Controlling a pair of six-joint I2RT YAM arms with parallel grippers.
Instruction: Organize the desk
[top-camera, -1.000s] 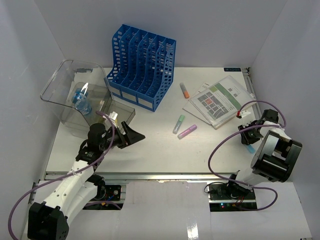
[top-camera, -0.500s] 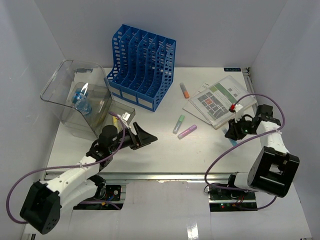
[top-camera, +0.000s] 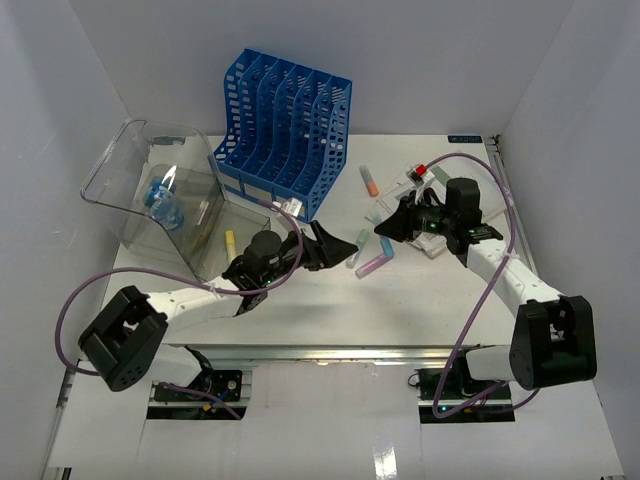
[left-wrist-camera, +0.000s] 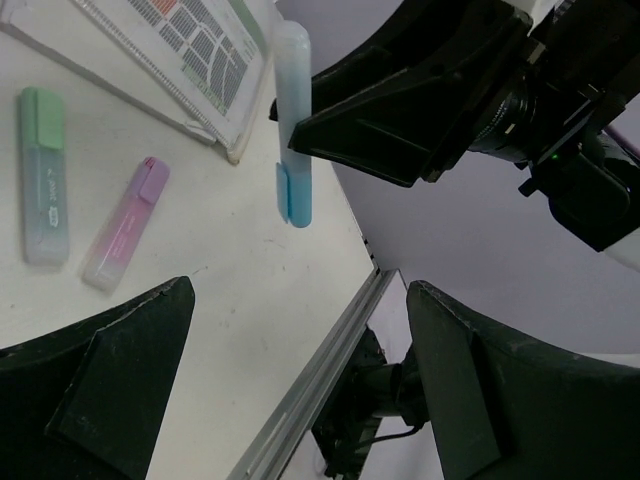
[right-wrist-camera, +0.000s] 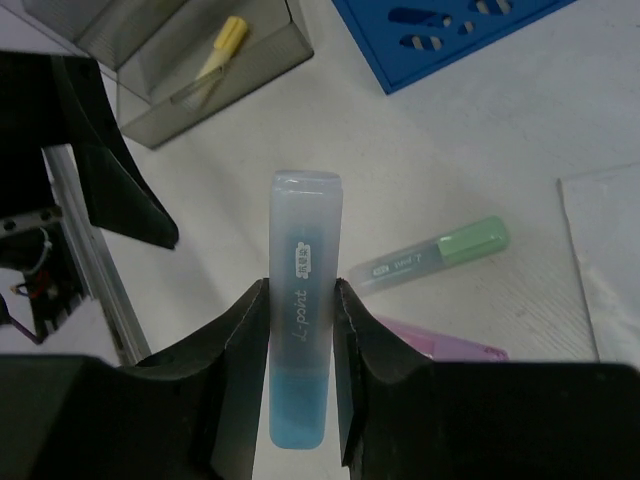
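Note:
On the white desk (top-camera: 300, 310) my right gripper (top-camera: 392, 226) is shut on a blue highlighter (right-wrist-camera: 300, 330), held above the tabletop with its clear body end pointing away from the wrist. The left wrist view shows the same blue highlighter (left-wrist-camera: 293, 130) hanging between the right arm's black fingers (left-wrist-camera: 380, 130). My left gripper (top-camera: 328, 245) is open and holds nothing, just left of the right one. A green highlighter (top-camera: 358, 249) and a purple highlighter (top-camera: 374, 264) lie flat between and below the two grippers. An orange highlighter (top-camera: 369, 180) lies further back.
A blue file organizer (top-camera: 285, 130) stands at the back. A clear bin (top-camera: 150, 190) with a small tray holding a yellow highlighter (top-camera: 229, 243) sits at the left. A printed booklet (top-camera: 450, 195) lies at the right, partly under the right arm. A metal rail (top-camera: 300, 350) edges the front.
The right arm swung from the right edge to the middle, carrying the blue highlighter. The left arm reached from the clear tray rightward to the loose highlighters, staying open.

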